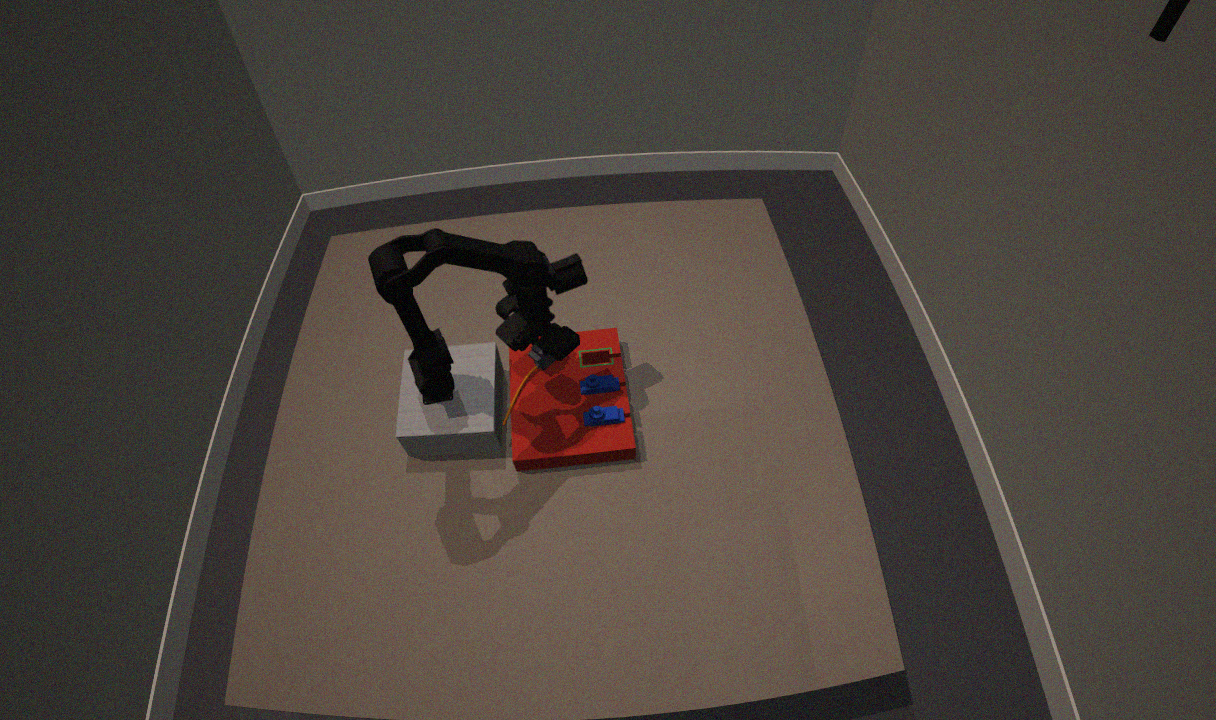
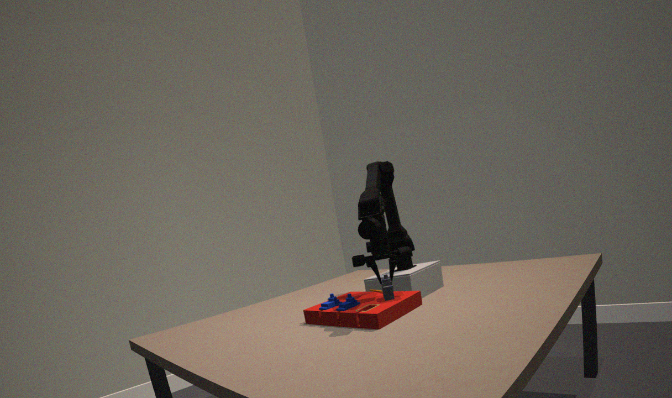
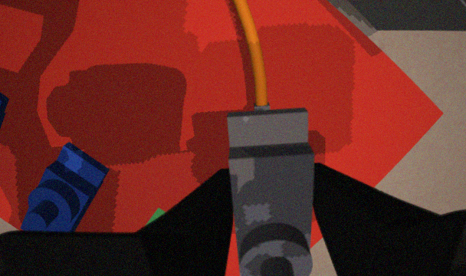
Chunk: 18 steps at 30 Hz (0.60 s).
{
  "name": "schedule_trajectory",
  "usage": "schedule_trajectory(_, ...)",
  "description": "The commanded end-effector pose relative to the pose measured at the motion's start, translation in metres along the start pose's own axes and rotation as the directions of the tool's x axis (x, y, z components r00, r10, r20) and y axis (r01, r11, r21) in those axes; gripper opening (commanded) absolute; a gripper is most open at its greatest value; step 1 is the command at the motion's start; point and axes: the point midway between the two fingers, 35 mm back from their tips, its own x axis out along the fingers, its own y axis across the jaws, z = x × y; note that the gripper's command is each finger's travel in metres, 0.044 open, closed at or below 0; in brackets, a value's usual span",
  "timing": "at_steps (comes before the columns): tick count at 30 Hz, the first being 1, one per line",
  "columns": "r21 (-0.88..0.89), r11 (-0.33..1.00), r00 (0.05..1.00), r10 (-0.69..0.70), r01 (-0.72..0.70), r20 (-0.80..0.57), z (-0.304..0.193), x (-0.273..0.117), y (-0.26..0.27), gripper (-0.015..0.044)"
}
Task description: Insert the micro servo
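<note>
Item: grey micro servo [image 3: 270, 180], upright at the red deck's [image 3: 141, 46] corner, near the green-marked pocket [image 1: 596, 357]. Your gripper [image 3: 273, 199] clamps its body sides, leaving shaft up and orange cable [image 3: 254, 57] trailing free.

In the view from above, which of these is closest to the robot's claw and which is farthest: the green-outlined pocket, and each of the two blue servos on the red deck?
Measured from the gripper, which is shut on the grey servo:
1. Green-outlined pocket, just beside it at the deck's far end.
2. First blue servo, in the middle pocket.
3. Second blue servo, farthest, toward the near end of the red deck.
</note>
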Motion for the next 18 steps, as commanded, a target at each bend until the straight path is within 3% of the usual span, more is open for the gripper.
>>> schedule_trajectory(1,0.0,1.0,1.0,0.002,-0.002,-0.01,-0.001,-0.016,0.0,0.0)
schedule_trajectory(18,0.0,1.0,1.0,0.003,-0.003,-0.01,-0.007,-0.027,0.012,0.0)
